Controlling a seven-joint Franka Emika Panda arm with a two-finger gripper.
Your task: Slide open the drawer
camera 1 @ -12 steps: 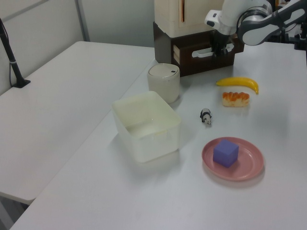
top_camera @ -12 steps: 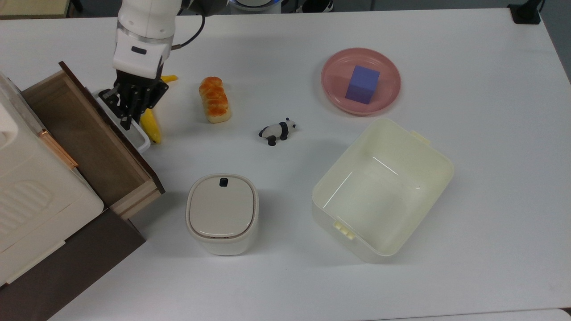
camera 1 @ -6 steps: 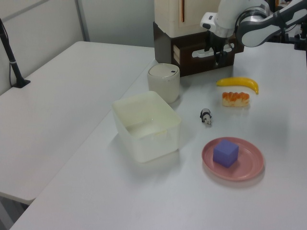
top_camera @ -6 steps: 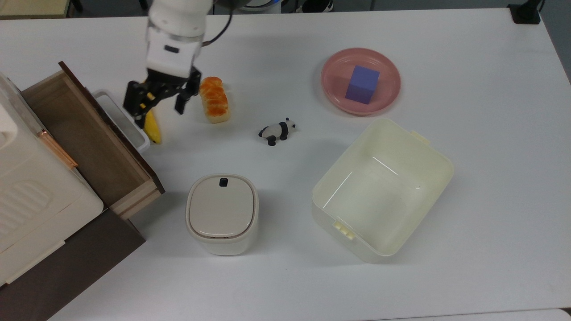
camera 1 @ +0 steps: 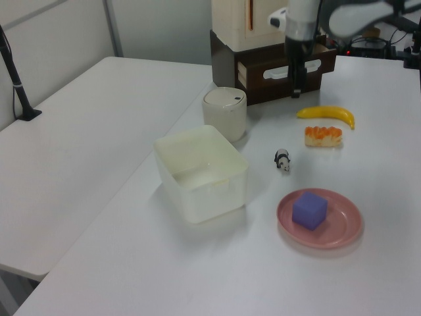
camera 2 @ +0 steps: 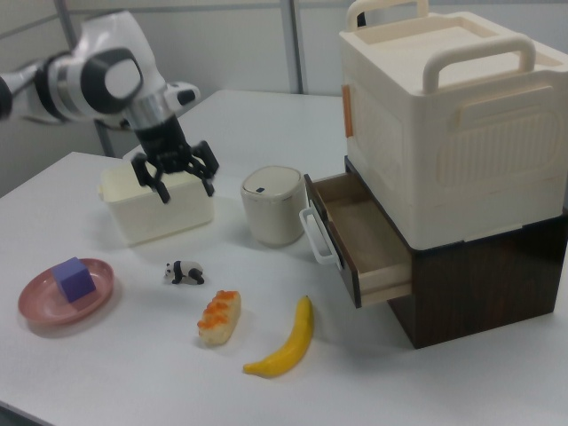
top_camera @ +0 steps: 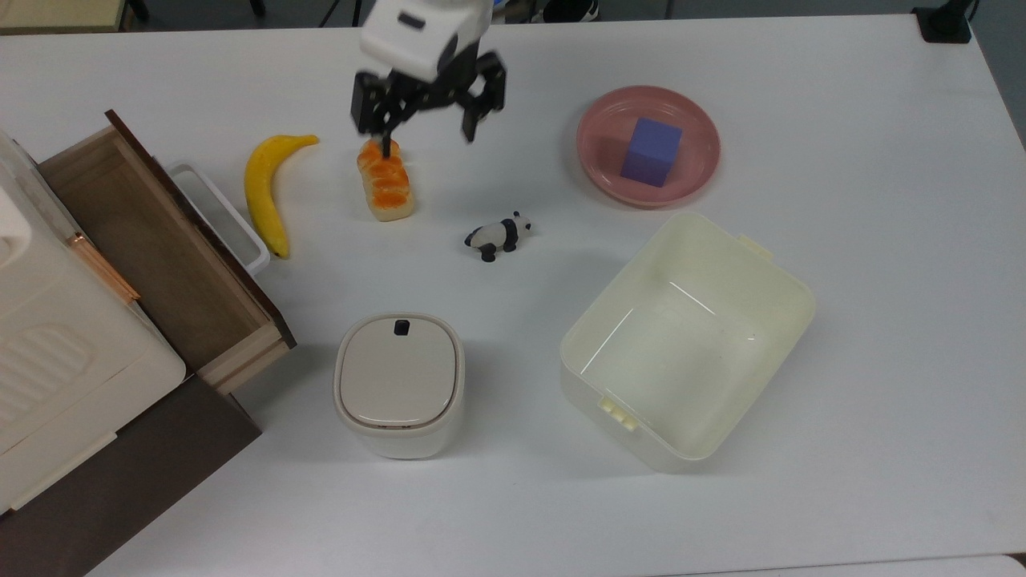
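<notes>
Wooden drawer [top_camera: 152,240] stands pulled out — claw [top_camera: 426,119] spread, holding nothing, above the bread [top_camera: 386,179].

White worktable [top_camera: 842,497], matte, even overhead light, soft shadows. 2nd white table [camera 1: 72,138] adj. on the left view's left, narrow gap betw. the two. Black post w/ cable [camera 1: 14,72] clamped at far left edge of 2nd table in the left view. Grey-white partition panels w/ metal upright [camera 1: 112,27] behind; same panelling w/ upright [camera 2: 293,44] at far side in the right view. Dark floor strip [top_camera: 200,12] along far edge in the top view.
</notes>
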